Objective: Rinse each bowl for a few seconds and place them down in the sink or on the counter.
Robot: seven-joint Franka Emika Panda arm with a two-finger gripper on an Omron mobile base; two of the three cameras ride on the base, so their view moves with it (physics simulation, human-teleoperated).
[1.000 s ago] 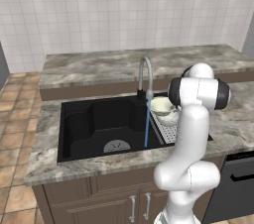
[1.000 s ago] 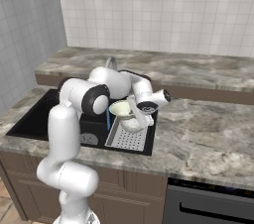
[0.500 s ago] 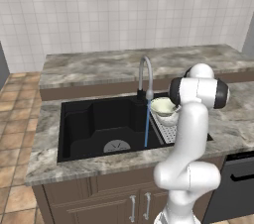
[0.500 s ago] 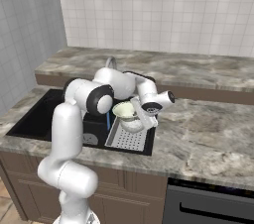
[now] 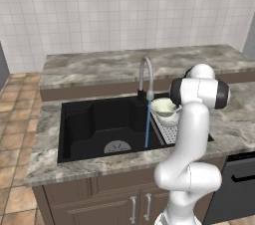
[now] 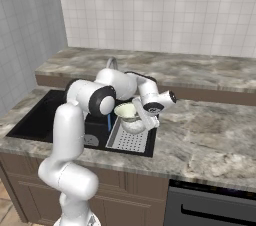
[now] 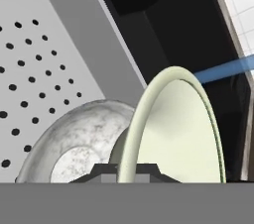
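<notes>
The tool (image 6: 134, 116) gripped the rim of the cream bowl (image 6: 127, 111), lifted above the grey perforated tray (image 6: 131, 140) at the sink's (image 5: 94, 119) right end, near the faucet's water stream (image 5: 147, 124). The whitish-grey bowl (image 7: 74, 143) sat in the tray below.

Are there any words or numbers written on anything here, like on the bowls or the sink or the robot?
None: no words, numbers, labels or signs can be read on anything.
The cream bowl, the whitish bowl and the dotted grey tray are plain.
The black sink, the faucet, the stone counter and the white wall tiles carry no writing either.
</notes>
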